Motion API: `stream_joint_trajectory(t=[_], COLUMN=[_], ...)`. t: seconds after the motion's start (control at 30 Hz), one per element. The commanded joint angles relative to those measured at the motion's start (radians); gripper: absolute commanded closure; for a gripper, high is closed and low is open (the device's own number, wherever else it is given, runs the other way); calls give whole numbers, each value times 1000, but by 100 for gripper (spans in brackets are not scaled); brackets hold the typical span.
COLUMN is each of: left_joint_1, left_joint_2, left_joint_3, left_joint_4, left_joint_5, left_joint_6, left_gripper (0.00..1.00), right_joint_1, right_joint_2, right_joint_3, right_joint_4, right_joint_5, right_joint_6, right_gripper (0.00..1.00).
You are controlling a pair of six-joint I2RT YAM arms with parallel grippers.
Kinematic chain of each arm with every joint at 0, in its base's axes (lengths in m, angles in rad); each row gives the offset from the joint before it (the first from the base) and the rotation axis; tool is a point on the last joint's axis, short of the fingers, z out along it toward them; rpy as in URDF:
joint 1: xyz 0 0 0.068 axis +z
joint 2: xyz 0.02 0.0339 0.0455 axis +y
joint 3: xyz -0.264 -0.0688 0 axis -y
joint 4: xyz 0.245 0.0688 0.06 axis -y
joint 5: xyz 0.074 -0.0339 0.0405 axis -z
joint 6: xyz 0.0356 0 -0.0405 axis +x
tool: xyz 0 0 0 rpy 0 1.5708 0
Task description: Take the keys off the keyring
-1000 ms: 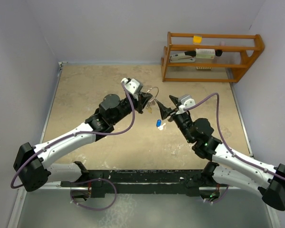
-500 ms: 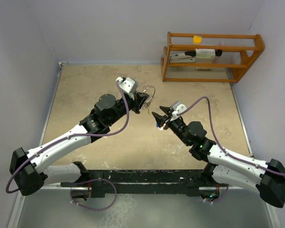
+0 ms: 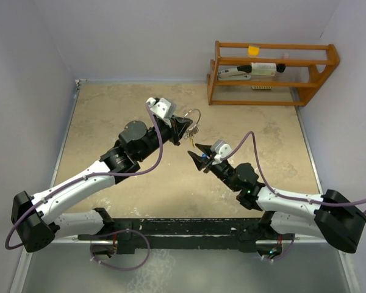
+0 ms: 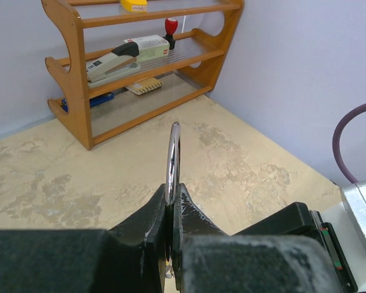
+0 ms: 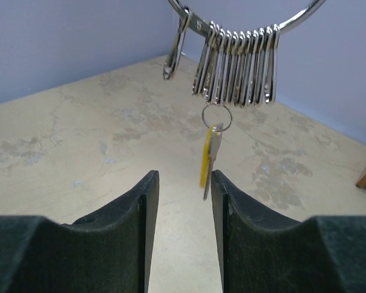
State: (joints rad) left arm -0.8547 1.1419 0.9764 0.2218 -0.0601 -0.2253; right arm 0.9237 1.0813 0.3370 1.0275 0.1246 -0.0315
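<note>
**A:** Status on the keys?

**B:** Not done. My left gripper (image 4: pixel 172 198) was pinched tight on the keyring (image 4: pixel 172 152) and held it up off the table (image 5: pixel 73 140). The ring showed edge-on in the left wrist cam.

**A:** And the rt side?

**B:** My right gripper (image 5: pixel 184 183) was open w/ nothing in it, pointed up at the ring from below. The yellow key (image 5: pixel 207 162) hung from a small ring (image 5: pixel 216 115) under the keyring. It sat in the gap btwn my fingers or just beyond it; couldn't tell depth.

**A:** Anything else on the ring?

**B:** A row of silver clips (image 5: pixel 238 64) bunched together, one set apart on the left. A grey key hung beside the yellow one.

**A:** So what was left?

**B:** IMO the yellow one at least, since it wasn't gripped yet. There was a blue speck (image 3: pixel 205 156) by my right fingers in the top cam. Poss. the blue key lying loose on the table, but too small to say.
</note>
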Motion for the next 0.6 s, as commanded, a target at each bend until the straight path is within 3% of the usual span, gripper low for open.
stream_joint_trajectory(t=[0.0, 0.43, 0.57], left_joint_1=[-9, -24, -30], left_joint_2=[-21, -30, -36], left_joint_3=[52, 63, 62], left_joint_4=[59, 36, 31], left_joint_5=[1, 16, 11], left_joint_6=[-14, -13, -13], left_gripper=[100, 100, 100], right_joint_1=[20, 27, 27], right_joint_2=[30, 182, 208], right_joint_3=[9, 62, 84], right_joint_4=[192, 379, 388], right_joint_5=[67, 132, 147], right_joint_6=[-58, -122, -120], right_gripper=[57, 56, 64])
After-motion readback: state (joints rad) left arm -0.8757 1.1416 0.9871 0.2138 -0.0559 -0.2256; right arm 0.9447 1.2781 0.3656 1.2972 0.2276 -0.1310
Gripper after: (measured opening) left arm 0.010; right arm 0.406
